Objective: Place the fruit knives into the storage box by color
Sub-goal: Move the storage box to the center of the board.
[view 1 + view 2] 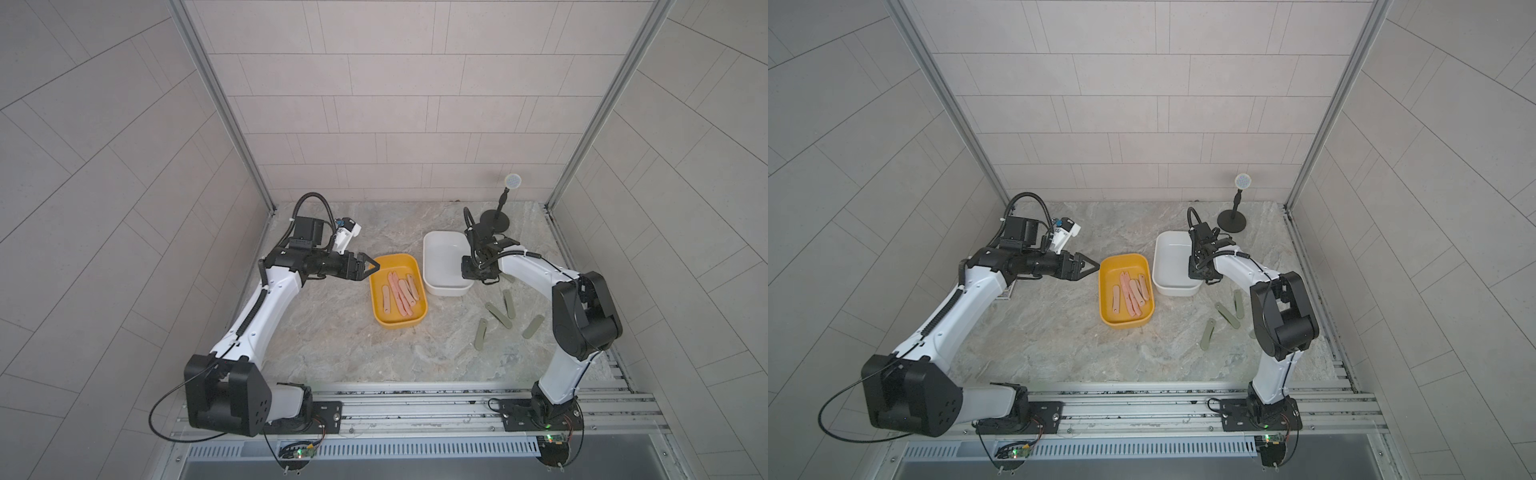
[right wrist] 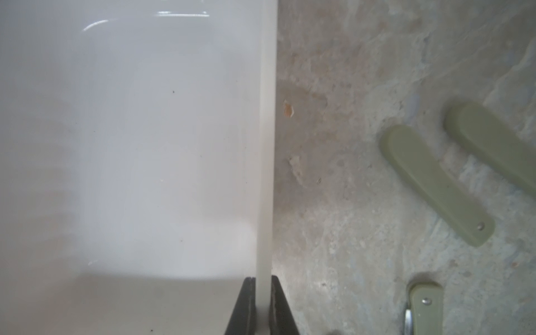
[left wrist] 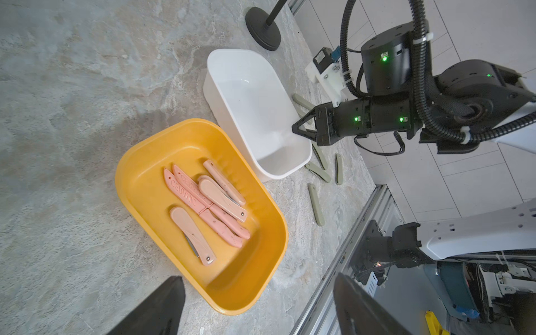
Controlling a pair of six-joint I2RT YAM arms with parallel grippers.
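Pink knives (image 3: 206, 203) fill yellow box (image 3: 145, 174); we log right gripper (image 2: 262, 278) pinching white box (image 3: 249, 101) rim, left gripper (image 1: 373, 266) agape; we judge green knives (image 1: 498, 313) next, once the rim is released.

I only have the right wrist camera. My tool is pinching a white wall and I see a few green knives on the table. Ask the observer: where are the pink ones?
Observer: The pink knives all lie inside the yellow box, right beside the white box you are gripping.
Operator: What is the left tool doing?
Observer: The left tool hangs open and empty at the yellow box's rim, on the left arm's side.
Operator: How many green ones are out there?
Observer: I count five green knives on the table, one partly hidden by your arm, and none in the white box.
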